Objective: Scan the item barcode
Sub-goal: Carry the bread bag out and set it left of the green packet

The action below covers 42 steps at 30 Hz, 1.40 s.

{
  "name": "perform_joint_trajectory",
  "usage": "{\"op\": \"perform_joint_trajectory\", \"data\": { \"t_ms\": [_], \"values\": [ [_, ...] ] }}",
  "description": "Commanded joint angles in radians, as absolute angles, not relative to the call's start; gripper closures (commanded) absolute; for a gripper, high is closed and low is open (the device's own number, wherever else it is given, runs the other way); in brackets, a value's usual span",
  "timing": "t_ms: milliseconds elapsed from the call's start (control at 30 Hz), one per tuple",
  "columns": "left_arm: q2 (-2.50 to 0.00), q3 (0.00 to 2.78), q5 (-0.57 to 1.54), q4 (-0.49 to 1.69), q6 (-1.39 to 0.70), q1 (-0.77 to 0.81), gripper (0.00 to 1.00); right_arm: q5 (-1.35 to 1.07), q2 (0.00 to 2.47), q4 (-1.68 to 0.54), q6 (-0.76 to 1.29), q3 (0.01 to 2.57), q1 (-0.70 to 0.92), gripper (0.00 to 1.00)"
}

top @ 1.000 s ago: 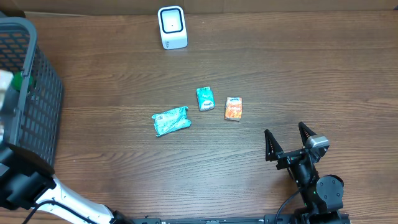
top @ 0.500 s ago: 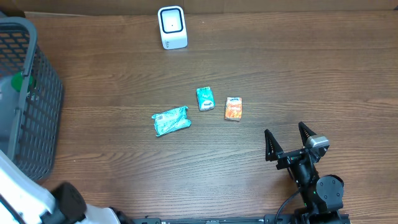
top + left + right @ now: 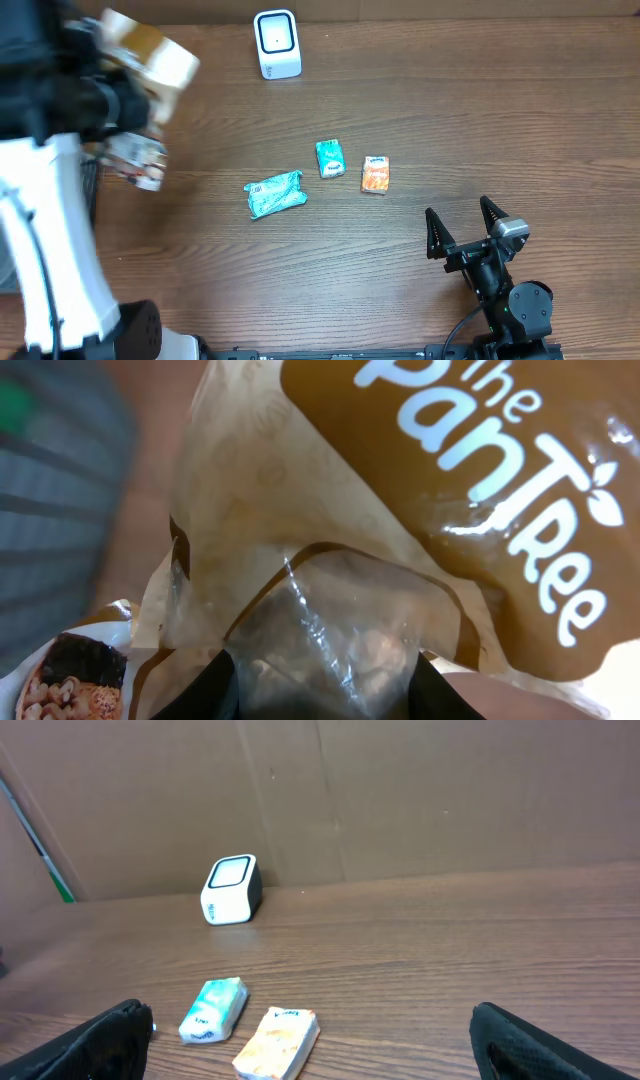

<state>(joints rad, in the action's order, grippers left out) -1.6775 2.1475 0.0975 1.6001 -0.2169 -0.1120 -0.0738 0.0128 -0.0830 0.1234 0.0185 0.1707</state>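
My left gripper (image 3: 322,695) is shut on a tan and brown snack bag (image 3: 470,480) printed "The Pantree", with crinkled clear film pinched between its black fingers (image 3: 215,690). From overhead the bag (image 3: 152,55) hangs high over the table's far left, close to the camera and blurred. The white barcode scanner (image 3: 277,43) stands upright at the far edge, to the right of the bag, and also shows in the right wrist view (image 3: 230,888). No barcode shows on the bag. My right gripper (image 3: 457,210) rests open near the front right, holding nothing.
A teal wrapped pack (image 3: 273,193), a small teal packet (image 3: 330,157) and an orange packet (image 3: 375,174) lie mid-table. The grey basket (image 3: 50,480) is at the left, mostly covered by my left arm (image 3: 45,240) from overhead. A cardboard wall (image 3: 400,790) backs the table.
My left arm has come up from the basket and swung toward the far side, carrying the snack bag into view. The right arm and table items have not moved.
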Motion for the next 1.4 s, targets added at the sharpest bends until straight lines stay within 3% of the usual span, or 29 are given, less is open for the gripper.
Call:
{"op": "perform_joint_trajectory", "data": {
  "t_ms": [0, 267, 600, 633, 733, 867, 933, 1133, 1367],
  "values": [
    [-1.715, 1.985, 0.058, 1.578, -0.271, -0.049, 0.95, -0.072, 0.003, -0.078, 0.128, 0.008, 0.169, 0.00],
    [-1.729, 1.502, 0.019, 1.244, -0.451, 0.019, 0.95, -0.072, 0.003, -0.078, 0.128, 0.008, 0.169, 0.00],
    [-1.729, 1.097, 0.026, 0.823, -0.756, 0.030, 0.94, -0.072, 0.003, -0.078, 0.128, 0.008, 0.169, 0.00],
    [-1.729, 1.071, 0.026, 0.783, -0.756, 0.030, 0.89, -0.072, 0.003, -0.078, 0.128, 0.008, 0.169, 0.00],
    [-1.729, 1.028, 0.026, 0.710, -0.755, 0.033, 0.51, -0.072, 0.003, -0.078, 0.128, 0.008, 0.169, 0.00],
    [-1.729, 1.027, 0.026, 0.690, -0.683, 0.043, 0.10, -0.072, 0.003, -0.078, 0.128, 0.008, 0.169, 0.00],
    [-1.729, 1.031, 0.026, 0.691, -0.616, 0.046, 0.00, -0.072, 0.003, -0.078, 0.128, 0.008, 0.169, 0.00],
    [-1.705, 1.137, 0.025, 0.810, -0.517, 0.044, 0.00, -0.072, 0.003, -0.078, 0.128, 0.008, 0.169, 0.00],
    [-1.652, 1.567, -0.033, 1.126, -0.432, 0.044, 0.00, -0.072, 0.003, -0.078, 0.128, 0.008, 0.169, 0.00]
  ]
}}
